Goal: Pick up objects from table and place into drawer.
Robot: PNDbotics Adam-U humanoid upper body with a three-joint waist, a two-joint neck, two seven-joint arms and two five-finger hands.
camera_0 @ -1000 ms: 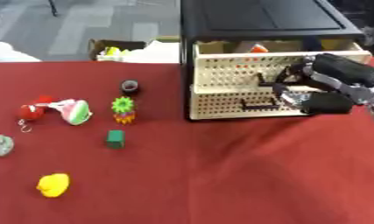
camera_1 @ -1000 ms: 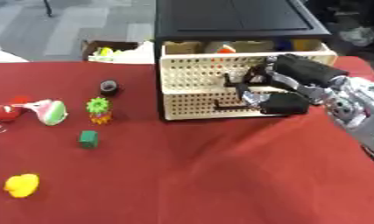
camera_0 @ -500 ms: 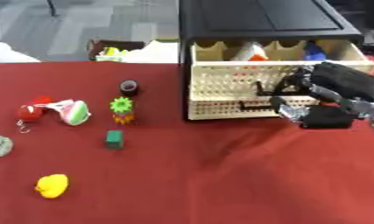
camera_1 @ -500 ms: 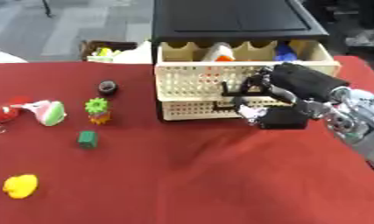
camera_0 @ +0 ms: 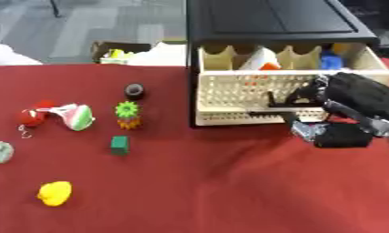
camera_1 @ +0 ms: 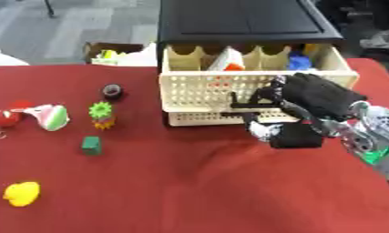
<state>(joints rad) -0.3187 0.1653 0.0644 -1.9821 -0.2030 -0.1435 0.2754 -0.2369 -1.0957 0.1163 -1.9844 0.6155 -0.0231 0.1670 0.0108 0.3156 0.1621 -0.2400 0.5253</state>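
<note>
At the table's far right edge, the right hand (camera_1: 309, 98) curls its fingers on the handle of the cream drawer (camera_0: 253, 93), which stands pulled out. Near the left edge lie a yellow duck (camera_0: 54, 193) and a green block (camera_0: 120, 144).

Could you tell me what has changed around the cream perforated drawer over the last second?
The robot's right hand, fingers curled at the black handle, has drawn the cream perforated drawer out of the black cabinet toward the robot; its compartments and the things inside now show. The yellow duck, green block, green spiky toy and the other toys on the red cloth stayed put. The left hand is not in view.
</note>
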